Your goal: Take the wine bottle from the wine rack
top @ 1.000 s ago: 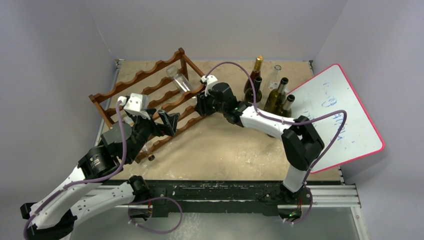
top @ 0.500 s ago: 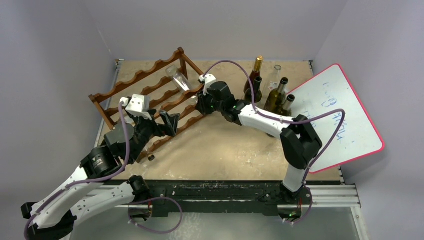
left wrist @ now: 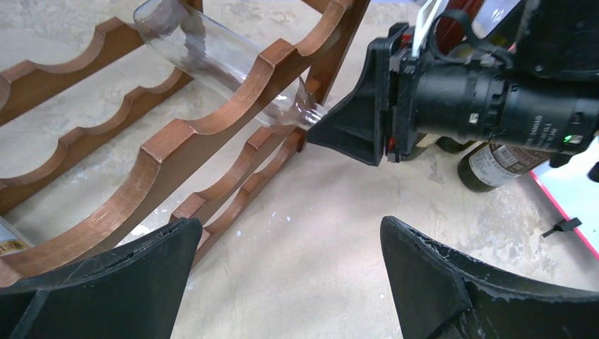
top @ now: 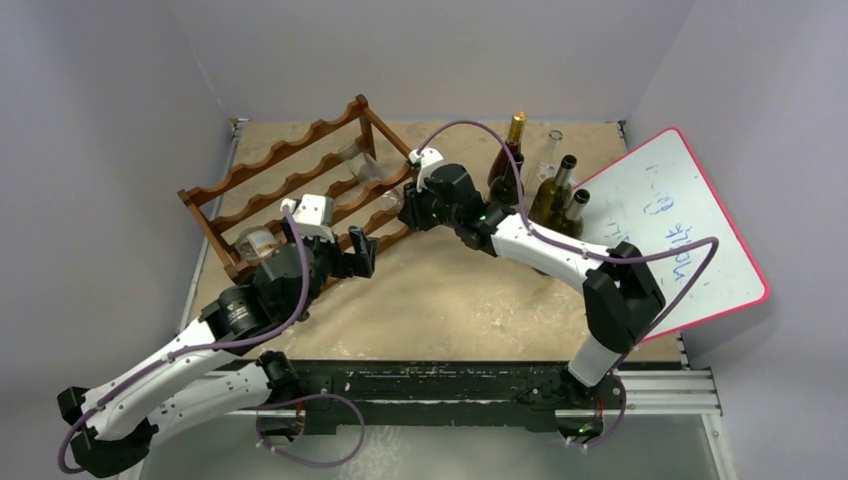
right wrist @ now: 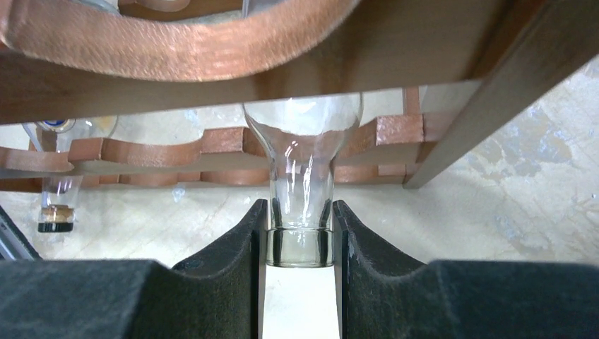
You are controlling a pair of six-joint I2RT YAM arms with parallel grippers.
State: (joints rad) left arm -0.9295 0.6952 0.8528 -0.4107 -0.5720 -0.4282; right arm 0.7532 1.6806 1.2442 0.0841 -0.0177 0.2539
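As seen from top cam, clear glass wine bottle lies slanted across rails of dark reddish-brown wooden wine rack, neck toward R gripper. L wrist cam: L gripper fingers spread wide, near rack's lower rail. R wrist cam: R fingers pinch bottle neck at lip.

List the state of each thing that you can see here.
rack: upright, two bottles in it.
clear bottle: lying in rack, neck gripped.
right jaws: shut on clear bottle.
left jaws: open, empty.
second bottle: lying in rack, untouched.
back bottles: standing upright.
whiteboard: written on.
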